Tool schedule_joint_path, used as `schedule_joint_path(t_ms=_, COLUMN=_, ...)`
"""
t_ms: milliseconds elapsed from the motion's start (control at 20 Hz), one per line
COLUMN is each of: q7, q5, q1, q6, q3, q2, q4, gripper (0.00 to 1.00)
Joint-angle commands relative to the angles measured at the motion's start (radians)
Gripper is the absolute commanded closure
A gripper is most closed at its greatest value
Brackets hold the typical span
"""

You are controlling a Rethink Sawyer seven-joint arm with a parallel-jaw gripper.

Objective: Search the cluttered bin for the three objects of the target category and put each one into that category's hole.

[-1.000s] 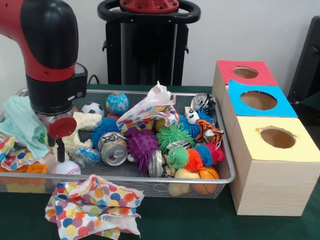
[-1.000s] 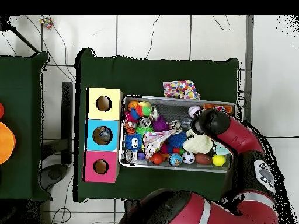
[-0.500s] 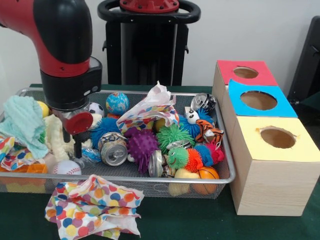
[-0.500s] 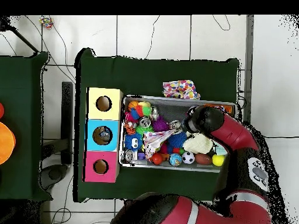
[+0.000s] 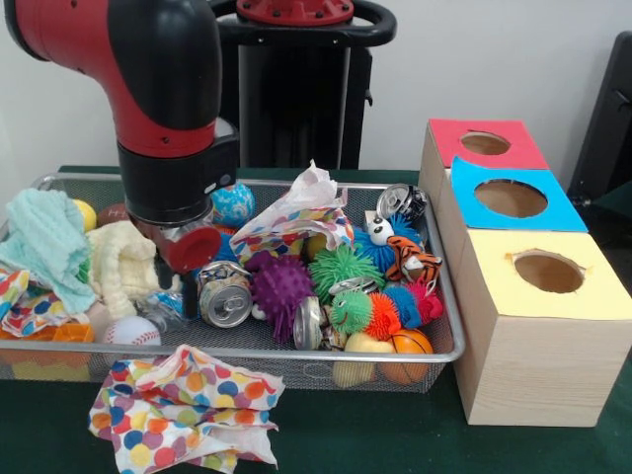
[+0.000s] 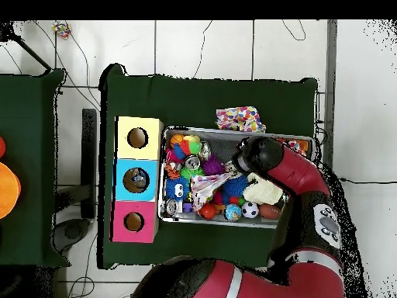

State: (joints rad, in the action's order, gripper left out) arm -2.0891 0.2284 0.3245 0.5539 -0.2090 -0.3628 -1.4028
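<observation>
My hand (image 5: 183, 272), fully open, hangs low in the bin (image 5: 449, 326), the crushed can (image 5: 225, 296) lying just toward the boxes (image 5: 533, 326), round end facing forward.

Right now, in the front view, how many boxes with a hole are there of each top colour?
Red box: 1
Blue box: 1
Yellow box: 1
Total: 3
</observation>
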Motion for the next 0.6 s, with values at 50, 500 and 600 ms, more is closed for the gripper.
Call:
schedule_joint_path(t_ms=50, q7=-0.205, q5=0.049, q1=0.022, q6=-0.038, q3=0.053, q2=0.042, q4=-0.107, gripper=0.00)
schedule_joint_path(t_ms=500, q7=-0.170, q5=0.024, q1=0.057, q6=-0.072, q3=0.040, q2=0.061, q4=-0.116, gripper=0.00)
schedule_joint_path(t_ms=600, q7=-0.167, q5=0.021, q1=0.059, q6=-0.069, q3=0.037, q2=0.060, q4=-0.115, gripper=0.00)
